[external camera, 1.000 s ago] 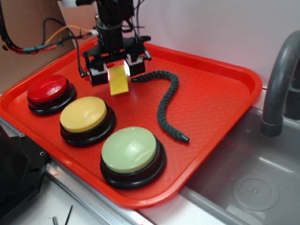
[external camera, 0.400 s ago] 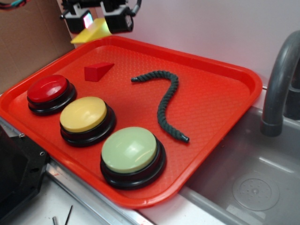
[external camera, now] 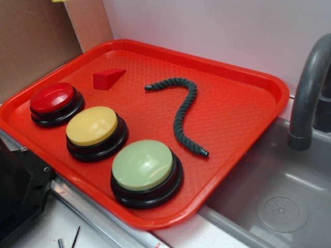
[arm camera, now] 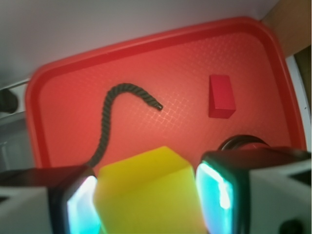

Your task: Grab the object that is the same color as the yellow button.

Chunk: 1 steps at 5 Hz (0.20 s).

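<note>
In the wrist view my gripper [arm camera: 148,204] is shut on the yellow wedge block [arm camera: 146,187], which fills the gap between the two glowing pads high above the tray. The exterior view shows neither gripper nor arm; only a sliver of yellow [external camera: 58,1] touches the top edge. The yellow button [external camera: 92,126], a yellow dome on a black base, sits on the red tray [external camera: 248,103] between a red button [external camera: 51,97] and a pale green button [external camera: 143,165].
A red wedge block [external camera: 107,78] [arm camera: 222,96] lies at the tray's back left. A dark green rope [external camera: 184,114] [arm camera: 114,114] curls across the tray's middle. A grey sink [external camera: 274,201] and faucet [external camera: 307,88] stand at the right, brown cardboard [external camera: 36,46] at the left.
The gripper has lifted the yellow wedge off the tray, up and to the left, out of the exterior view. That uncovered the red wedge. Everything else stayed put.
</note>
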{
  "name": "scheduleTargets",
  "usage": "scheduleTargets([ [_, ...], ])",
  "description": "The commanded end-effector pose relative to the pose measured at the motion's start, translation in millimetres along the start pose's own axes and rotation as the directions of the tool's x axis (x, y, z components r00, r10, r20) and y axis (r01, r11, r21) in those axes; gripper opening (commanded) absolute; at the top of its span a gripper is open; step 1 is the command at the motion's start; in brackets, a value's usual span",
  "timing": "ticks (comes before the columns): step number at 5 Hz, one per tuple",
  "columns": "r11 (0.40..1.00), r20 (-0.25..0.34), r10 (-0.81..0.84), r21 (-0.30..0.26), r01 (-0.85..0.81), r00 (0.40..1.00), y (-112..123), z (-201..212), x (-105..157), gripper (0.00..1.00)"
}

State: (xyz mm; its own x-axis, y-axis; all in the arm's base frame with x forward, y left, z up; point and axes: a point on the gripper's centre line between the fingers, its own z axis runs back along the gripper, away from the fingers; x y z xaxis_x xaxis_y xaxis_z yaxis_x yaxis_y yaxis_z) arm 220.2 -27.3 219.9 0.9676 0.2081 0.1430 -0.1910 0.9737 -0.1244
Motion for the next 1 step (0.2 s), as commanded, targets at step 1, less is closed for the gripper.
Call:
scheduleTargets([
  [1,0.999,0.080,0.031,0.008,-0.032,0.996,11.5,14.3,6.2,0.00],
])
